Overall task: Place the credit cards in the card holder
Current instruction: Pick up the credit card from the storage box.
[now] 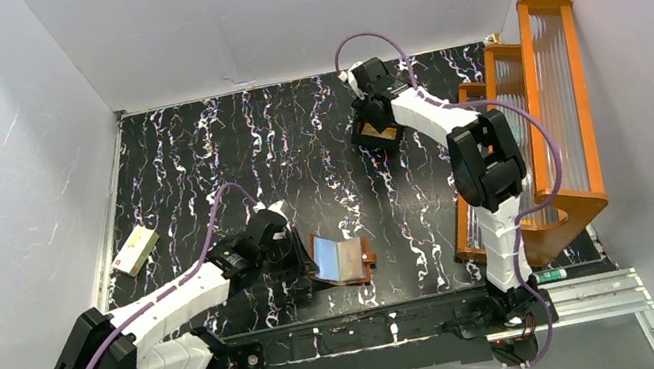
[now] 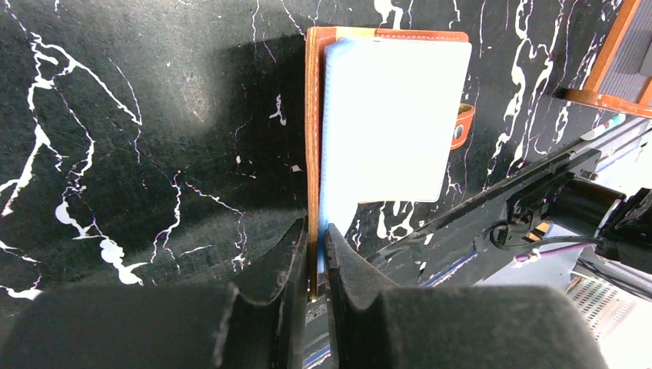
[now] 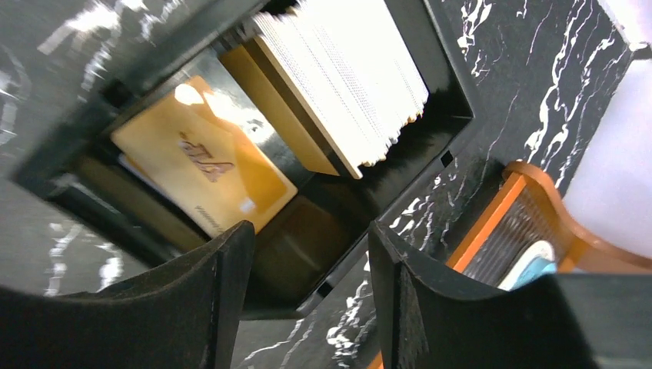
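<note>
The card holder [image 1: 341, 258] lies open on the black marbled table, its reddish-brown leather edge and pale shiny pockets [image 2: 384, 115] facing up. My left gripper [image 2: 315, 238] is shut on the card holder's near edge, with the leather and a bluish pocket pinched between the fingers; from above it [image 1: 297, 251] sits just left of the wallet. My right gripper [image 3: 311, 246] stands open, with nothing between its fingers, over a black tray [image 3: 461, 115] at the back of the table [image 1: 377, 130]. A yellow-orange credit card [image 3: 200, 161] lies flat in the tray, beside a stack of white cards [image 3: 346, 77].
An orange wooden rack [image 1: 546, 125] stands along the right edge, close to the right arm and also seen in the wrist view [image 3: 523, 215]. A cream box [image 1: 135, 250] lies at the far left edge. White walls enclose the table.
</note>
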You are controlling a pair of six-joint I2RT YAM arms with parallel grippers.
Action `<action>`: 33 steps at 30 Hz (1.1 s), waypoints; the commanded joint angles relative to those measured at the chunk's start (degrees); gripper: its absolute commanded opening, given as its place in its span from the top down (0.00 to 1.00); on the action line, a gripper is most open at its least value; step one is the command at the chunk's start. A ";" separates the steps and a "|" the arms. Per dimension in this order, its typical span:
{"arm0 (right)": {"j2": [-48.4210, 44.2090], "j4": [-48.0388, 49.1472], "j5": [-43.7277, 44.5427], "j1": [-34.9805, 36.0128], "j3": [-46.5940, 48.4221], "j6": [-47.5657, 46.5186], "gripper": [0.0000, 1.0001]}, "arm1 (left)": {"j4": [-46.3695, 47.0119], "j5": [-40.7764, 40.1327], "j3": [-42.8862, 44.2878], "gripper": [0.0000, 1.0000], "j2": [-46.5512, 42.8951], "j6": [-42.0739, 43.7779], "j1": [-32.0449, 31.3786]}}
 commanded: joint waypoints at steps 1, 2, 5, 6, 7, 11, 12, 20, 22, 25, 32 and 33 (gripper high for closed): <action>-0.09 5.90 -1.21 -0.62 0.37 -14.47 0.36 | -0.42 0.16 0.07 0.89 -1.46 2.44 0.17; -0.15 7.87 -1.90 -0.75 -1.16 -16.72 0.35 | -0.42 0.25 0.03 0.89 -1.77 2.57 0.16; -0.13 12.89 -3.17 -1.31 -5.13 -22.34 0.35 | -0.53 0.27 -0.31 0.89 -2.78 2.61 0.17; 0.09 13.91 -3.64 -1.54 -5.54 -23.27 0.36 | -0.46 0.27 -0.46 0.89 -2.98 2.58 0.22; 0.34 14.32 -4.10 -1.73 -5.64 -23.88 0.36 | -0.40 0.26 -0.47 0.89 -3.11 2.68 0.24; 1.54 16.01 -5.28 -1.88 -5.69 -25.87 0.37 | -0.76 0.19 0.11 0.89 -2.84 3.16 0.25; 1.92 16.60 -4.89 -1.94 -5.73 -26.41 0.37 | -0.85 0.14 0.31 0.89 -2.74 3.33 0.26; 2.70 21.72 -3.43 -2.06 -8.38 -30.27 0.36 | -0.09 0.51 0.40 0.89 -2.56 3.07 0.25; 3.69 21.60 -4.21 -2.39 -7.97 -30.54 0.36 | 0.08 0.54 0.19 0.89 -2.77 2.63 0.28; 5.07 21.41 -3.91 -2.59 -7.25 -31.08 0.41 | -0.33 0.03 0.17 0.89 -3.21 2.17 0.25; 2.96 22.16 -1.63 -2.76 -7.06 -29.88 0.67 | -0.22 -0.02 0.12 0.90 -3.02 2.07 0.25; 2.57 22.24 -1.67 -2.76 -7.06 -29.76 0.67 | -0.23 -0.08 0.07 0.90 -3.04 2.08 0.27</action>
